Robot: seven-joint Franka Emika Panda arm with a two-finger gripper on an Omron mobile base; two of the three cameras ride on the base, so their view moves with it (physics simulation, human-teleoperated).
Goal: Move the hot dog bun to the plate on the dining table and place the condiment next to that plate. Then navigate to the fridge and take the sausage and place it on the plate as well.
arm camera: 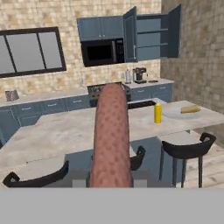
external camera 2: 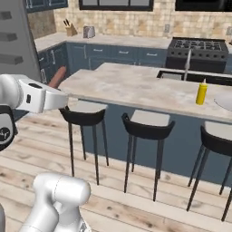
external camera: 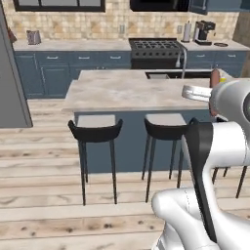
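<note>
Pincer (arm camera: 110,186) pinching sausage (arm camera: 111,135), fingers pressed on its near end, sausage sticking straight out ahead in hand view. Reddish-brown tip of same sausage seen past white arm in right base view (external camera 2: 57,77), off the worktop's left end, above the floor and not over the top. In left base view sausage (external camera: 214,78) peeking behind arm at the right edge.

Three black stools along near long edge of worktop (external camera 2: 136,88); nearest stool (external camera 2: 84,115) just below the arm's wrist, next stool (external camera 2: 147,127) to its right, third one cut off by the picture's right side.

On worktop: condiment (external camera 2: 201,92) standing upright, near the right end, set back from the near edge. Plate (arm camera: 181,113) just beside condiment toward the right end, apart from it, not touching. Hot dog bun (arm camera: 190,109) lying flat on plate. In hand view condiment (arm camera: 157,113) left of plate.

Far edge of worktop: sink with faucet (external camera 2: 187,63).

Beyond: back counter with stove (external camera: 154,49), toaster (external camera: 33,37), coffee machine (external camera: 204,32). Microwave (arm camera: 101,52) above stove, cabinet doors (arm camera: 151,33) hanging open to its right. Fridge (external camera 2: 16,50) at far left, grey side panel visible.
</note>
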